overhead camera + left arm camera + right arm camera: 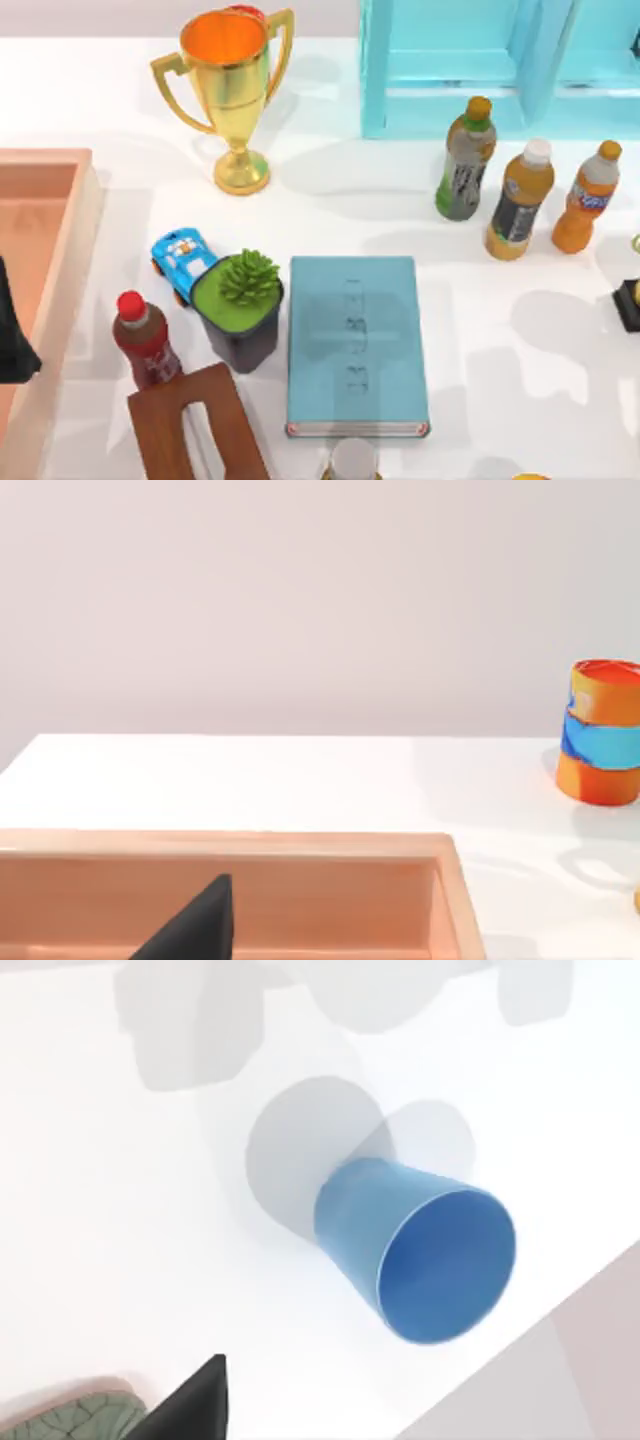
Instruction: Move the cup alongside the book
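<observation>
Top view: book (pixel 356 345) flat near the table's (pixel 120 110) front-centre, white page edge toward the front. Potted succulent (pixel 243 318) touches the book's left edge; blue toy car (pixel 183 262) just beyond the pot. Red-capped bottle (pixel 146 341) and brown wooden block (pixel 195 425) left of the book, nearer the front. Gold trophy (pixel 232 88) well behind the book; three drink bottles (pixel 522 195) behind the book to its right; teal shelf (pixel 480 65) behind those. Left arm is a dark shape (pixel 12 330) over the wooden tray (pixel 60 250), far left of the book.

Left wrist view: tray rim, one dark fingertip (pixel 195 928), an orange and blue striped can (pixel 600 732) on the table past the tray. Finger spacing: cannot tell.

Right wrist view: blue cup (pixel 415 1250) upright on bare white table near its edge, untouched. One dark fingertip (pixel 190 1405) apart from the cup; spacing: cannot tell.
</observation>
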